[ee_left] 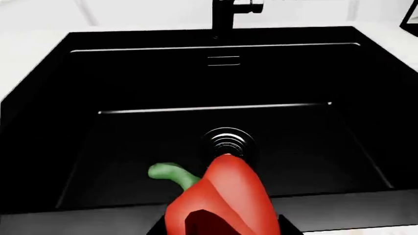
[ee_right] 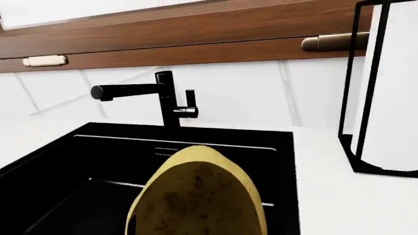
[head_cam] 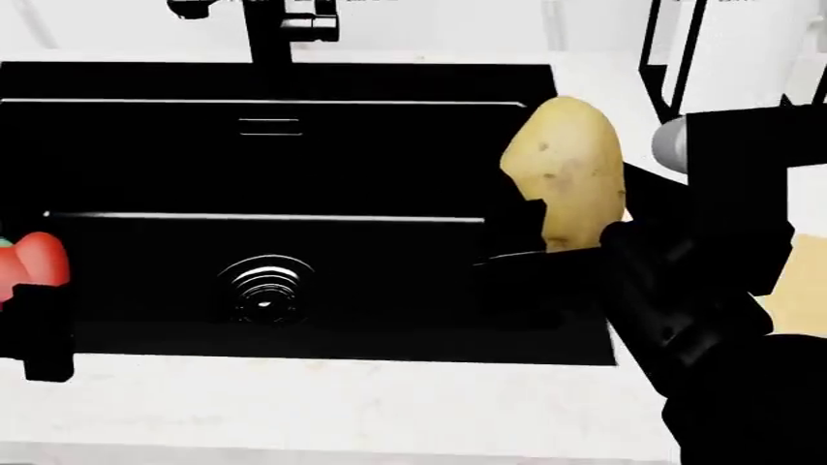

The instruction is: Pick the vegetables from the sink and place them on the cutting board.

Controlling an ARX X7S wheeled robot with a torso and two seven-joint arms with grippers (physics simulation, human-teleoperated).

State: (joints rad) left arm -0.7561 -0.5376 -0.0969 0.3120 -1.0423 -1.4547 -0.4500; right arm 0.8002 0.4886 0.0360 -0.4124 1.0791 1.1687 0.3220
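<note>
My right gripper (head_cam: 549,237) is shut on the tan speckled potato (head_cam: 565,170) and holds it upright above the right rim of the black sink (head_cam: 387,82); the potato shows at the bottom middle of the right wrist view (ee_right: 196,196). My left gripper (head_cam: 33,300) is shut on the red bell pepper (head_cam: 37,260) at the head view's left edge. In the left wrist view the pepper (ee_left: 222,200) with its green stem (ee_left: 171,174) hangs over the sink's front edge, near the round drain (ee_left: 228,142). A pale strip of cutting board (head_cam: 795,305) shows at the right, behind my right arm.
The black faucet (head_cam: 271,24) stands behind the basin; it also shows in the right wrist view (ee_right: 163,98). A black wire paper-towel holder (ee_right: 385,98) stands on the white counter (head_cam: 323,402) to the right of the sink.
</note>
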